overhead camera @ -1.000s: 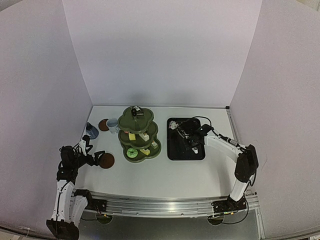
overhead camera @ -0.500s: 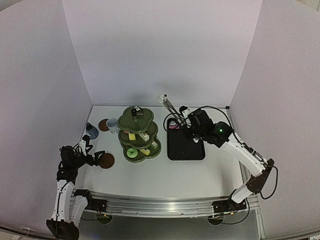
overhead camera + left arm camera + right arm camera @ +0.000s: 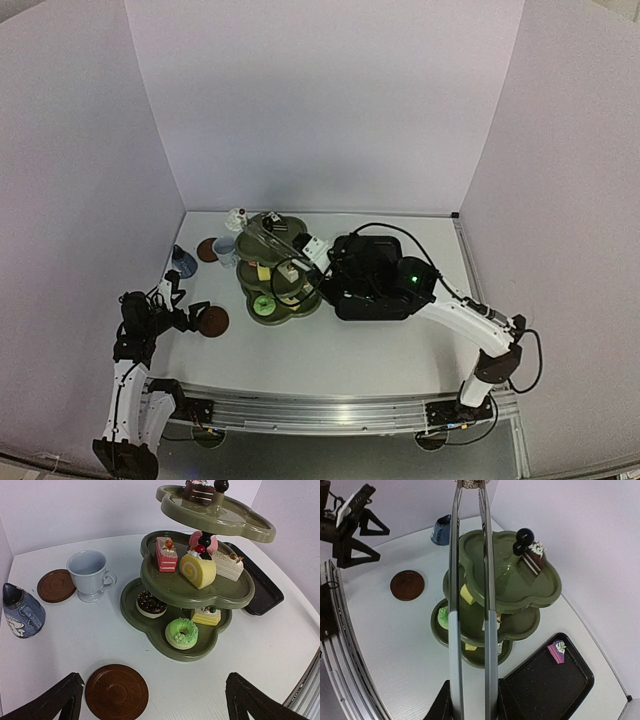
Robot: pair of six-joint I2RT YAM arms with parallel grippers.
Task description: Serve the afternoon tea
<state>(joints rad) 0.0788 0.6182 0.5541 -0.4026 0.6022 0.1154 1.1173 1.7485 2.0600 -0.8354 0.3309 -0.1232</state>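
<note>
Right gripper [image 3: 308, 245]: clamped on tongs [image 3: 268, 232], long axis toward upper left, nothing pinched at tips.
Stand [image 3: 540, 587]: frame centre, upright, knob up.
Left gripper [image 3: 152, 692]: spread wide, empty, lower left.

The tall stand [image 3: 200, 600] blocks the middle of the table [image 3: 330, 360]. The right arm [image 3: 455, 317] reaches over the black tray [image 3: 545, 685], and the tongs [image 3: 453, 570] it holds stretch across the top tier [image 3: 520, 587] toward the far left, so the way from above is barred there. At the far left the pot [image 3: 20, 612], one coaster [image 3: 56, 585] and the mug [image 3: 90, 572] stand close together beside the stand. Before the wide-spread left gripper [image 3: 152, 680] only the second coaster [image 3: 116, 691] lies flat. The near strip of table, and the far right corner, are free.
</note>
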